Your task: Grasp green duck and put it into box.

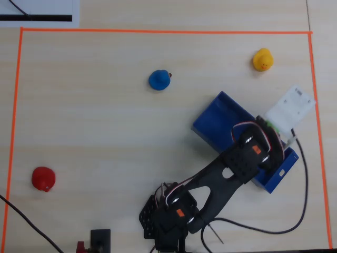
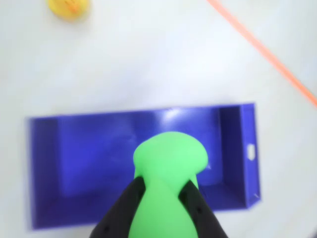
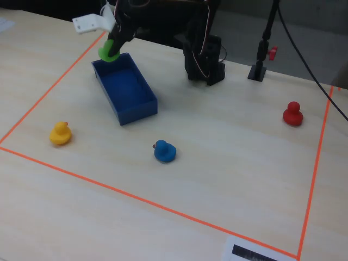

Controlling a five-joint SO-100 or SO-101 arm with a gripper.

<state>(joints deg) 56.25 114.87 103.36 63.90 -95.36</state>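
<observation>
While the green duck [image 2: 168,163] is held pinched in the claw [image 2: 163,191], the box [image 2: 44,173] is seen directly beneath it, lying crosswise

Yellow duck [image 3: 60,133], blue duck [image 3: 164,151], red duck [image 3: 292,113], well apart.

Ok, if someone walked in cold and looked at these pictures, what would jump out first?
First, the green duck pinched in the gripper, held over the blue box; the fixed view shows it above the box's far end. Then the loose ducks on the pale table inside the orange tape: in that view, yellow duck left of the box, blue duck in front, red duck far right.
</observation>
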